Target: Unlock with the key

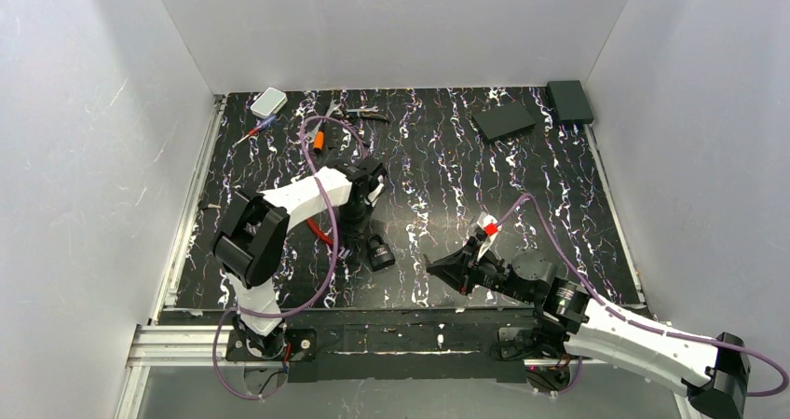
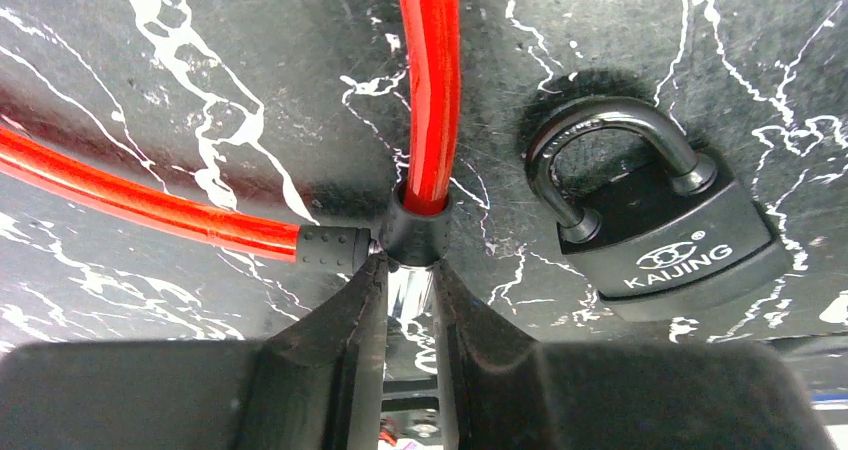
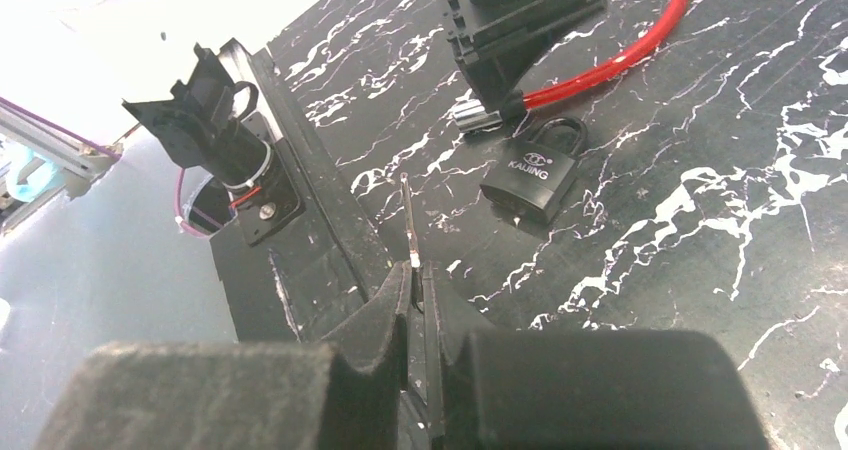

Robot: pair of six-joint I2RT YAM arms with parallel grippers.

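Observation:
My left gripper (image 2: pixel 410 270) is shut on the chrome lock cylinder (image 2: pixel 408 295) of a red cable lock (image 2: pixel 432 90), pinning it at the black collar on the table. A black KAIJING padlock (image 2: pixel 670 240) lies flat just to its right, shackle closed; it also shows in the top view (image 1: pixel 379 251). My right gripper (image 3: pixel 418 275) is shut on a thin metal key (image 3: pixel 408 225), whose blade sticks out in front of the fingertips. The key points towards the padlock (image 3: pixel 530 175) and the cylinder (image 3: pixel 475 118), still a short way from both. In the top view the right gripper (image 1: pixel 438 268) is to the right of the padlock.
A white box (image 1: pixel 268 102) and small tools (image 1: pixel 359 114) lie at the far left of the black marbled mat. Two black boxes (image 1: pixel 503 121) (image 1: pixel 569 101) lie at the far right. The table's near edge rail (image 3: pixel 300 170) runs to the left of the key.

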